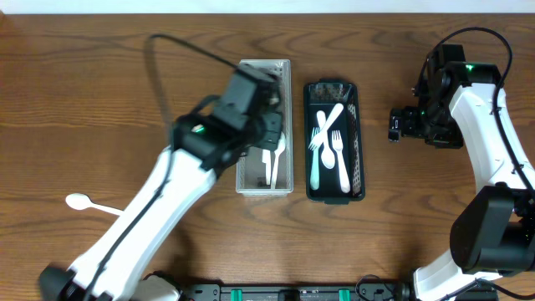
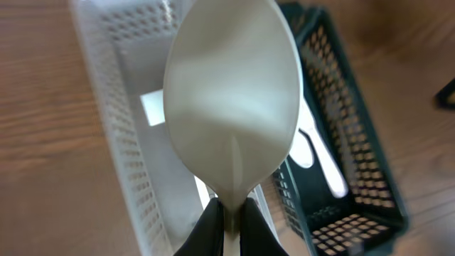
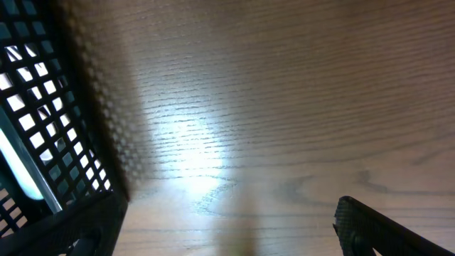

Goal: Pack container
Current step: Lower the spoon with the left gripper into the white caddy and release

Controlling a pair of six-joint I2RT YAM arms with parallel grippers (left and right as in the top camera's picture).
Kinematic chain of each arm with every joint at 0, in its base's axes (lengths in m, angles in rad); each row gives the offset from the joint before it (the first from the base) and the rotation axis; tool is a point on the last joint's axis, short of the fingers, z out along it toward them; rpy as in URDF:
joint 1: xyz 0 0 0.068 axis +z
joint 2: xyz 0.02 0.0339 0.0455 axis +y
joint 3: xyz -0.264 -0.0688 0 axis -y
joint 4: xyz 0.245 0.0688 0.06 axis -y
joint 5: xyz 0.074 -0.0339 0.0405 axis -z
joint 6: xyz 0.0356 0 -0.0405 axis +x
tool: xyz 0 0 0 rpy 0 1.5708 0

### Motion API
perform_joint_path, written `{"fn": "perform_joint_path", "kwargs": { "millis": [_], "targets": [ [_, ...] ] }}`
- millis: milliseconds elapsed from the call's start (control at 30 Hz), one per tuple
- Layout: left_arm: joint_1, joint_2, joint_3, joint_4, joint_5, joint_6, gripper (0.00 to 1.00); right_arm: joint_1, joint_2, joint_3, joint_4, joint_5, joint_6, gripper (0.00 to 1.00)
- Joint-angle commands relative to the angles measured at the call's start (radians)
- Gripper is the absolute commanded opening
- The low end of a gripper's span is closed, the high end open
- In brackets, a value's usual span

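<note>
1. Wood-grain table [image 1: 84, 100] fills the overhead view, with two slotted baskets side by side about midway between the left and right edges.
2. The white basket [image 1: 290, 125] stands on the left of the pair and already has a few pieces of white cutlery [image 1: 272, 159] lying toward its near end.
3. The black basket [image 1: 360, 134] sits just beside it on the right and holds several white forks [image 1: 330, 142] laid lengthwise.
4. The left gripper [image 2: 229, 213] is pressed onto the handle of a white spoon [image 2: 231, 99]. The wrist view shows the spoon's bowl hanging over the white basket, clear of its floor.
5. The right gripper [image 1: 399, 124] hovers well above the table toward the right edge, just outside the black basket. Its fingers look spread and nothing is between them.
6. Another spoon [image 1: 79, 201] lies loose on the bare wood toward the left edge, nearer the front.
7. The step in hand looks like dropping the held spoon into the white basket.
8. The next move calls for bringing the spoon down lengthwise between the basket's long walls, so the bowl does not catch on the rim, and then letting go.
9. After that, the loose spoon near the left edge would be the likely piece to fetch.
</note>
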Motion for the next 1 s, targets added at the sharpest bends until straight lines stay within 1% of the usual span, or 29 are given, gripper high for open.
{"fn": "perform_joint_path", "kwargs": {
  "millis": [0, 100, 200, 300, 367, 400, 433, 500, 600, 667, 733, 800, 833, 900, 967],
  "targets": [
    [0.011, 0.121, 0.006, 0.002, -0.013, 0.084, 0.06, 0.01, -0.01, -0.002, -0.002, -0.019, -0.007, 0.99],
    [0.031, 0.225, 0.006, 0.007, -0.013, 0.084, 0.06, 0.01, -0.01, -0.002, -0.002, -0.02, -0.007, 0.99],
    [0.048, 0.293, 0.006, 0.009, -0.012, 0.083, 0.07, 0.01, -0.01, -0.002, -0.002, -0.02, -0.007, 0.99],
    [0.061, 0.327, 0.006, 0.004, -0.012, 0.083, 0.17, 0.01, -0.01, -0.002, -0.002, -0.02, -0.007, 0.99],
    [0.064, 0.329, 0.006, 0.005, -0.013, 0.084, 0.29, 0.01, -0.01, -0.002, -0.001, -0.02, -0.007, 0.99],
    [0.065, 0.325, 0.006, 0.005, -0.013, 0.084, 0.39, 0.01, -0.01, -0.002, -0.001, -0.02, -0.007, 0.99],
    [0.065, 0.32, 0.006, 0.005, -0.013, 0.084, 0.46, 0.01, -0.01, -0.002, 0.0, -0.02, -0.007, 0.99],
    [0.065, 0.303, 0.009, 0.001, -0.013, 0.089, 0.47, 0.01, -0.01, -0.002, -0.001, -0.02, -0.007, 0.99],
    [0.067, 0.25, 0.039, -0.053, -0.028, 0.095, 0.47, 0.01, -0.01, -0.002, -0.004, -0.02, -0.007, 0.99],
    [0.071, 0.195, 0.069, -0.11, -0.089, 0.093, 0.47, 0.01, -0.01, -0.002, -0.006, -0.02, -0.007, 0.99],
    [0.089, 0.116, 0.089, -0.162, -0.175, 0.064, 0.47, 0.01, -0.01, -0.002, -0.006, -0.02, -0.008, 0.99],
    [0.127, 0.026, 0.091, -0.206, -0.236, 0.006, 0.48, 0.01, -0.01, -0.002, -0.006, -0.02, -0.01, 0.99],
    [0.153, -0.015, 0.09, -0.227, -0.252, -0.026, 0.51, 0.01, -0.01, -0.002, -0.006, -0.02, -0.01, 0.99],
    [0.232, -0.1, 0.09, -0.283, -0.271, -0.101, 0.57, 0.01, -0.01, -0.002, -0.006, -0.02, -0.01, 0.99],
    [0.35, -0.179, 0.09, -0.353, -0.276, -0.199, 0.61, 0.01, -0.01, -0.002, -0.006, -0.02, -0.01, 0.99]
  ]
}}
